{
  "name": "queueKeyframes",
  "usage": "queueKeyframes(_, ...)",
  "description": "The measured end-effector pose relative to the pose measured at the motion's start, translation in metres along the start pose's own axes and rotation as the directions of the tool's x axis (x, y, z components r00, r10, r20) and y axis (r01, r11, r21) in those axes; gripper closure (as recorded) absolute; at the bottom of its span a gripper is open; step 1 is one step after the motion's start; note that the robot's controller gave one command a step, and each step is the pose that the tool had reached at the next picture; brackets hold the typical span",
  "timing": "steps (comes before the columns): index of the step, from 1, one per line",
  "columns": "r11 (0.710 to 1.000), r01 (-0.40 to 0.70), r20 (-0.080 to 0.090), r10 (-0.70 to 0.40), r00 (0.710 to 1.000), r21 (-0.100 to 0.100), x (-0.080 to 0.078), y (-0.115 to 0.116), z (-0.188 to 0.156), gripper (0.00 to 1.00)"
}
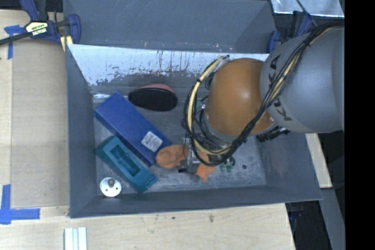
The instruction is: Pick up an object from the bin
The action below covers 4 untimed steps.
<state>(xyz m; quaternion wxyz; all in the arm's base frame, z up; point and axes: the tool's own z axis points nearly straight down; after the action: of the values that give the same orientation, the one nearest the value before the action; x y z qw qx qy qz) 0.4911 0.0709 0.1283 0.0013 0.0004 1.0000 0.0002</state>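
The arm's orange-brown dome cover (234, 96), looped with cables, hangs over the right half of my grey metal bin (82, 149). Below it the end effector (190, 165) sits low by the front wall; I cannot tell how wide it stands. A tan-orange rounded lump (170, 156) lies just beside it on the view's left, against a blue rectangular box (130, 126). A teal plastic tray (124, 162), a small white round cap (110, 187) and a black oval brush (153, 98) crowd that side.

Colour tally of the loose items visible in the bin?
Blue: 1, box
Teal: 1, tray-shaped piece
Black: 1, oval thing
Orange-brown: 2, lump and small piece
White: 1, round cap
Total: 6 visible
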Motion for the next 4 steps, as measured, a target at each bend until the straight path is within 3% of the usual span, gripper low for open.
queueKeyframes(4, 1.000, -0.001, -0.001, 0.001, 1.000, 0.000, 0.000, 0.000, -0.036, 1.00)
